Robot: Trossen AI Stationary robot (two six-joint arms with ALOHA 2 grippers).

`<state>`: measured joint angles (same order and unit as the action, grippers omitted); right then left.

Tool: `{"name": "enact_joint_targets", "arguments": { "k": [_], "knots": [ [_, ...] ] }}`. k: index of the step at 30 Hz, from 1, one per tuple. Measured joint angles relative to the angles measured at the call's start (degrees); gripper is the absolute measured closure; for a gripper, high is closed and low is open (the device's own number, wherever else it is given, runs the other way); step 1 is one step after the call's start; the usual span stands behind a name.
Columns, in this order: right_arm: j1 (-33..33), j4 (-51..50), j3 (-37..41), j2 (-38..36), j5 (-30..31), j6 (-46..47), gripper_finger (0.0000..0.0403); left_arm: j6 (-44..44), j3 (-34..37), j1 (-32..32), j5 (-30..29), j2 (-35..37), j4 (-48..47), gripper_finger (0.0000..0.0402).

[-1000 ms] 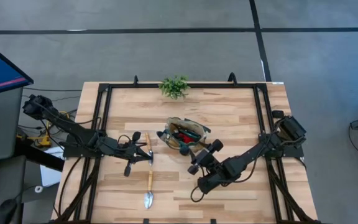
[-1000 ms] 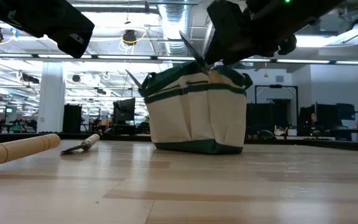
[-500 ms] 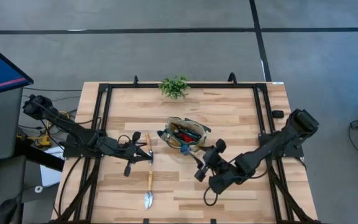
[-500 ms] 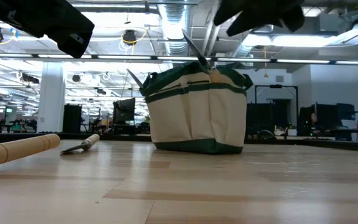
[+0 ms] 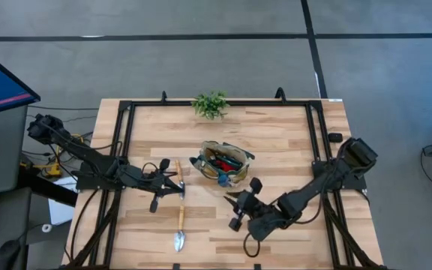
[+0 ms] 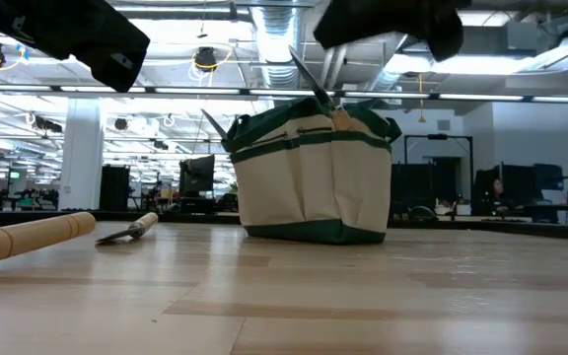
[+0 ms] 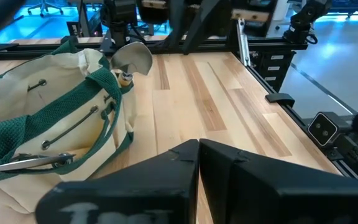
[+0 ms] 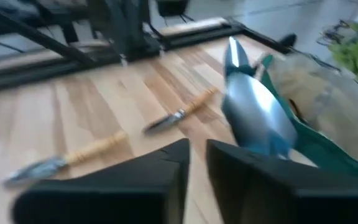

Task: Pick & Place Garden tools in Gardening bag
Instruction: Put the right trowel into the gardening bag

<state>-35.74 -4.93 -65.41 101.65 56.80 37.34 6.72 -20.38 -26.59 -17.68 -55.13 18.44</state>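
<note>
The right gripper [image 5: 233, 208] hangs over bare table just in front of the gardening bag [image 5: 223, 165]; in its own wrist view its two dark fingers [image 8: 173, 163] stand close with a narrow gap and nothing between them. The left gripper [image 5: 177, 184] sits at the left of the bag, its fingers [image 7: 185, 163] pressed together and empty.

Two garden tools lie loose on the wood: one wooden-handled trowel [image 5: 179, 223] in front of the left gripper, blade toward the table's near edge, and a second, smaller one [image 5: 177, 169] just behind it. Both show side by side in the right wrist view too.

One bag stands upright mid-table, tan with green trim, with red and dark tool handles and a blue piece showing in its mouth. Two silver blades poke up at its edge.

One leafy green plant [image 5: 211, 104] stands at the far edge, well apart from the bag.
</note>
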Motion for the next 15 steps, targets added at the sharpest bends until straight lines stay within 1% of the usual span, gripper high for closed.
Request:
{"name": "enact_joint_targets", "arguments": {
  "k": [2, 3, 7, 11, 13, 15],
  "knots": [
    [-0.2, 2.3, 0.0, 0.0, 0.0, -2.2, 0.0387, 0.0, 0.0, 0.0, 0.0, 0.0, 0.0, 0.0399],
    [-0.2, 2.9, 0.0, 0.0, 0.0, -2.9, 0.0394, 0.0, 0.0, 0.0, 0.0, 0.0, 0.0, 0.0399],
    [0.7, 4.6, 0.0, 1.0, 0.0, -3.5, 0.0399, 0.0, 0.0, 0.0, 0.0, 0.0, 0.0, 0.0399],
    [1.9, 6.4, -0.2, 2.3, -2.6, -2.6, 0.0401, 0.0, 0.0, 0.0, 0.0, 0.0, 0.0, 0.0399],
    [2.1, 6.6, 0.2, 3.0, -3.0, -3.8, 0.0402, 0.0, 0.0, 0.0, 0.0, 0.0, 0.0, 0.0399],
    [2.5, 9.0, -0.3, 3.8, -3.7, -4.2, 0.0402, 0.0, 0.0, 0.0, 0.0, 0.0, 0.0, 0.0399]
  ]
}}
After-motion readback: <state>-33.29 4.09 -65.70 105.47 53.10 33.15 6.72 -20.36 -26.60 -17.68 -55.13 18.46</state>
